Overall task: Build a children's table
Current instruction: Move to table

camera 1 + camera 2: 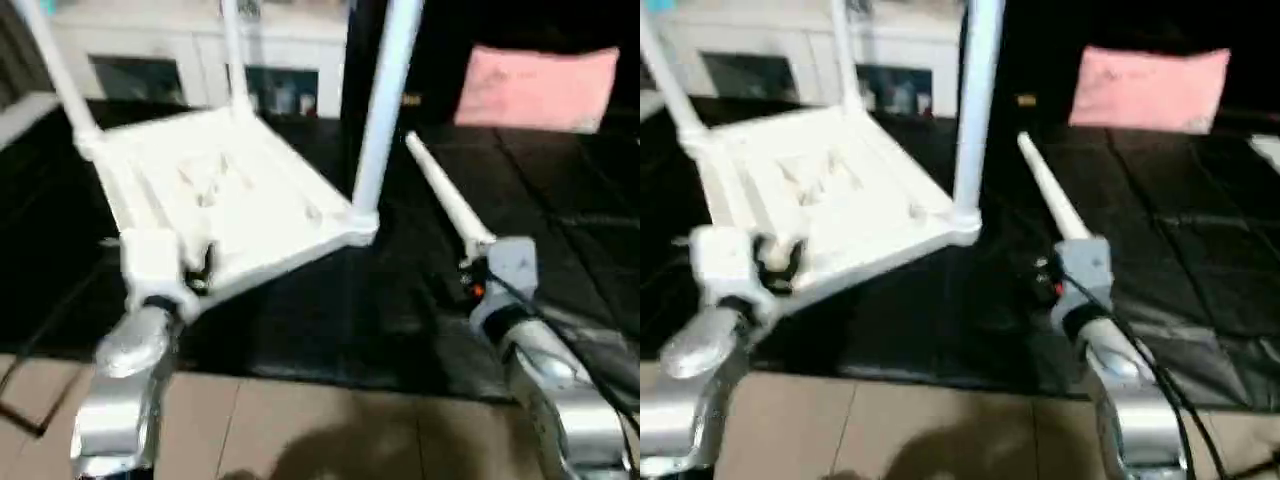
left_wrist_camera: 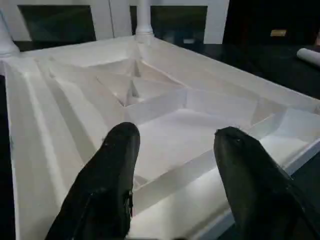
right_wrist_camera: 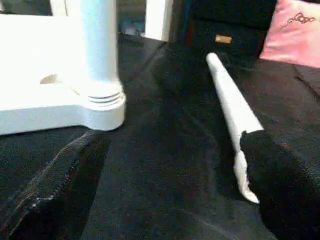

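Observation:
The white tabletop [image 1: 230, 200] lies upside down on the black mat, its ribbed underside [image 2: 150, 95] facing up. Three white legs stand in its corner sockets: one at the far left [image 1: 55, 70], one at the back [image 1: 233, 55], one at the near right [image 1: 385, 110]. A loose leg [image 1: 445, 195] lies on the mat to the right of the tabletop. My left gripper [image 2: 177, 132] hovers over the tabletop's near-left corner, open, both black fingers [image 2: 117, 160] above the ribs. At the loose leg's near end [image 3: 235, 115] is my right gripper [image 1: 480, 275], open, one finger [image 3: 280, 185] beside the tube.
A black mat [image 1: 330, 310] covers the floor under the work, with tan flooring [image 1: 300, 420] nearer me. A white glass-door cabinet [image 1: 200, 55] stands behind the tabletop, and a pink cushion [image 1: 540, 85] sits at the back right. A black cable runs along my right forearm [image 1: 560, 390].

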`<state>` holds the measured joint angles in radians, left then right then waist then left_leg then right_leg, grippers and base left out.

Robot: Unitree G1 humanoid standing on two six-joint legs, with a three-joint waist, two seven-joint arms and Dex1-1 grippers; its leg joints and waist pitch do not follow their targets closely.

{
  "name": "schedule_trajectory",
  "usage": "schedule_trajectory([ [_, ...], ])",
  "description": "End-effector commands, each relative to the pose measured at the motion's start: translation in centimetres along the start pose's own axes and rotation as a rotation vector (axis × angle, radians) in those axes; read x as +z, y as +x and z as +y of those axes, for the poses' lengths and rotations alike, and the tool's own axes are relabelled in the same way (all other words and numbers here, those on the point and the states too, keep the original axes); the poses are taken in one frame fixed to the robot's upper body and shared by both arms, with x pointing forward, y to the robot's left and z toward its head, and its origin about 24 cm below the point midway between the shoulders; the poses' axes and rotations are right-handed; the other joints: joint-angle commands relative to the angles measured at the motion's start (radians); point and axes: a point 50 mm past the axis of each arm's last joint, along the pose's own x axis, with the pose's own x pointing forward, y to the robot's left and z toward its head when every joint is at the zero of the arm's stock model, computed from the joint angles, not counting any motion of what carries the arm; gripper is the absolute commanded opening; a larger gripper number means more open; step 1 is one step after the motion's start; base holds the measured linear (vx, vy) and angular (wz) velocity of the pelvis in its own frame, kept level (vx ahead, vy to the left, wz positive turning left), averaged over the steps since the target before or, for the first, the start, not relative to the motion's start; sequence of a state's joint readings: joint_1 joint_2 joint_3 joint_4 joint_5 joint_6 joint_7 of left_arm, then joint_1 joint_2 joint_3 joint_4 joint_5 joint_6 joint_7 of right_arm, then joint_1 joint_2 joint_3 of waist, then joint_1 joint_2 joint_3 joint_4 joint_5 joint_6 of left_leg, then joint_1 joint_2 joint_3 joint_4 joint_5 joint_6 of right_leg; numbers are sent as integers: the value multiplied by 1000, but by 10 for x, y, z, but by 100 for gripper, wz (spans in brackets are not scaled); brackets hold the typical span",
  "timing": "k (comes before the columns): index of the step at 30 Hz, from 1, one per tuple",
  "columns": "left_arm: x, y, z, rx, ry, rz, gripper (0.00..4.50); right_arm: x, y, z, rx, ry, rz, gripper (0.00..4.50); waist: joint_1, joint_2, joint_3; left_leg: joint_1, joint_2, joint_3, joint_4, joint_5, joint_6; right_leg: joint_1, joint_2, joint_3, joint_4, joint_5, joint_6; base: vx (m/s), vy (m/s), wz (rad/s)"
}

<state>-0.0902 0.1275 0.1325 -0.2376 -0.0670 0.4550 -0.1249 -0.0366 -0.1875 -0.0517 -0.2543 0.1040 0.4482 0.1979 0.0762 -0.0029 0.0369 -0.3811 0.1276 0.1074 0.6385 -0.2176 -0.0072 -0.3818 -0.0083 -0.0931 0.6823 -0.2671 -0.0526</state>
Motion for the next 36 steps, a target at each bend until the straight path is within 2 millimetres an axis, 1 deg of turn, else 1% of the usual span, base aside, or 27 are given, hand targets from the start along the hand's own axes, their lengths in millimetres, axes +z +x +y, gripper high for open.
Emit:
schedule_trajectory([
  [1, -2, 1, 5, 11, 2, 16, 273, 2, 1, 2, 1, 5, -4, 450, 14, -11, -37, -20, 48, -13, -45, -20, 47, 64, -133, 98, -159, -138, 222, -36, -101, 3],
  [2, -2, 1, 5, 8, 2, 17, 273, 2, 2, 2, 2, 6, -3, 450, 15, 6, -43, -8, 63, -17, -55, -45, 39, 61, -115, 77, -160, -118, 223, -36, -101, 3],
  [4, -2, 2, 5, 6, 2, 18, 273, 1, 2, 3, 1, 6, 1, 450, 13, 21, -38, 17, 102, -22, -82, -137, 18, 53, -121, 62, -175, -220, 138, -16, -26, 1],
  [6, -2, 2, 4, 3, 3, 17, 273, 0, 2, 2, -6, 6, 11, 450, 8, 19, -29, 29, 105, -11, -91, -196, 8, 53, -133, 59, -191, -312, 79, 0, 0, 0],
  [8, -2, 3, 4, -1, 3, 15, 273, -1, 1, -1, -25, 8, 24, 450, 11, 20, -29, 28, 104, -2, -96, -183, 0, 56, -137, 60, -196, -338, 53, 0, 0, 0],
  [10, -2, 4, 4, -7, 4, 12, 273, -1, 1, -2, -37, 12, 25, 450, 6, 30, -33, 33, 126, -11, -111, -194, 1, 57, -137, 59, -186, -273, 10, 3, 26, 1],
  [12, -2, 4, 3, -21, 2, 9, 273, -1, 1, -3, -40, 14, 24, 450, 4, 30, -35, 30, 132, -12, -114, -197, 0, 60, -145, 64, -177, -202, -21, 11, 52, 1],
  [15, -2, 4, 1, -50, 3, 3, 273, 0, 0, -3, -43, 11, 16, 450, 8, 28, -39, 24, 124, 4, -108, -140, 9, 64, -154, 69, -167, -124, -59, 0, 0, 0],
  [18, -2, 3, 0, -64, -10, 1, 273, 2, 1, -3, -36, 28, 16, 450, 9, 29, -42, 22, 128, 6, -106, -99, 19, 67, -157, 69, -159, -60, -73, 0, 0, 0],
  [19, -2, 3, 0, -65, -11, 1, 273, 2, 1, -3, -35, 29, 16, 450, 8, 41, -46, 63, 137, 35, -92, -140, -20, 40, -130, 91, -182, -127, -40, -22, 7, -22],
  [20, -2, 3, 0, -70, -12, 0, 273, 2, 1, -2, -31, 36, 22, 450, 3, 29, -32, 104, 125, 59, -91, -243, -101, 16, -77, 93, -190, -248, 5, -22, 7, -22],
  [21, -2, 3, -1, -71, -14, -1, 273, 2, 1, -3, -31, 36, 24, 450, 5, 25, -19, 137, 120, 68, -101, -348, -121, 2, -50, 91, -195, -368, 43, -21, 10, -49],
  [22, -2, 3, -1, -72, -15, -1, 273, 2, 1, -3, -30, 32, 23, 450, -1, 20, -13, 160, 122, 69, -102, -405, -117, -12, -45, 89, -197, -426, 56, 36, 18, -61],
  [23, -2, 3, -1, -72, -15, -2, 273, 2, 1, -3, -30, 30, 23, 450, -11, 23, -5, 211, 131, 65, -109, -524, -105, -34, -41, 76, -195, -527, 58, 36, 18, -61],
  [24, -2, 3, -1, -73, -17, -3, 273, 3, 1, -3, -30, 22, 22, 450, -22, 19, 1, 220, 160, 46, -139, -586, -87, -27, -55, 65, -174, -528, 49, 52, 20, -79],
  [25, -2, 3, -1, -74, -17, -4, 273, 3, 1, -4, -32, 16, 22, 450, -25, 24, -3, 225, 180, 37, -155, -620, -79, -19, -68, 59, -155, -510, 38, 65, 28, -79],
  [26, -2, 3, -2, -76, -18, -5, 273, 3, 1, -6, -41, -1, 21, 450, -25, 10, -5, 63, 121, 24, -168, -575, -23, 124, -124, 70, -153, -508, 66, 65, 28, -79],
  [27, -2, 3, -2, -77, -18, -5, 273, 3, 1, -6, -44, -3, 23, 450, -10, -14, -21, 46, 38, 55, -63, -347, 12, 137, -172, 124, -225, -754, 121, 88, 22, -47],
  [28, -3, 3, -2, -77, -18, -4, 273, 2, 1, -6, -46, -2, 24, 450, -5, -25, -29, 16, 18, 44, -9, -233, 38, 160, -197, 148, -232, -829, 128, 98, 13, -22],
  [29, -3, 3, -2, -77, -19, -4, 273, 3, 1, -6, -45, 0, 24, 450, -2, -18, -36, -26, 16, 11, 36, -117, 61, 176, -219, 173, -226, -799, 80, 98, 13, -22],
  [30, -3, 3, -2, -77, -19, -4, 273, 3, 1, -7, -43, 2, 25, 450, -11, -12, -39, -50, 14, -5, 29, -42, 66, 179, -185, 148, -216, -651, 14, 91, 25, -13],
  [31, -3, 3, -2, -77, -20, -4, 273, 3, 1, -6, -40, 1, 24, 450, -14, -7, -41, -48, 17, -5, 9, -5, 74, 172, -162, 128, -214, -571, -15, 113, 55, -5],
  [32, -3, 3, -2, -75, -21, -3, 273, 4, 2, -5, -26, -5, 22, 450, -21, 22, -34, -17, 39, -5, -50, 43, 91, 145, -123, 74, -223, -478, -49, 113, 55, -5],
  [33, -3, 3, -2, -74, -22, -3, 273, 4, 2, -4, -15, -10, 22, 450, -51, 50, -15, 30, 114, -54, -124, -143, 93, 114, -73, 29, -183, -408, -36, 188, 96, -12],
  [34, -3, 3, -2, -71, -25, -3, 273, 5, 2, -4, -5, -11, 23, 450, -75, 57, -30, 74, 157, -103, -141, -200, 120, 94, -57, 14, -125, -321, -32, 208, 92, -4],
  [35, -3, 4, -2, -68, -26, -4, 273, 5, 2, -4, 1, -11, 24, 450, -96, 53, -52, 186, 207, -166, -148, -317, 201, -5, -60, 26, 12, -119, -5, 208, 92, -4],
  [36, -3, 4, -3, -65, -29, -5, 273, 5, 3, -5, 8, -11, 25, 450, -105, 41, -48, 185, 200, -164, -135, -246, 267, -28, -65, 33, 27, -85, 22, 161, 50, 14],
])
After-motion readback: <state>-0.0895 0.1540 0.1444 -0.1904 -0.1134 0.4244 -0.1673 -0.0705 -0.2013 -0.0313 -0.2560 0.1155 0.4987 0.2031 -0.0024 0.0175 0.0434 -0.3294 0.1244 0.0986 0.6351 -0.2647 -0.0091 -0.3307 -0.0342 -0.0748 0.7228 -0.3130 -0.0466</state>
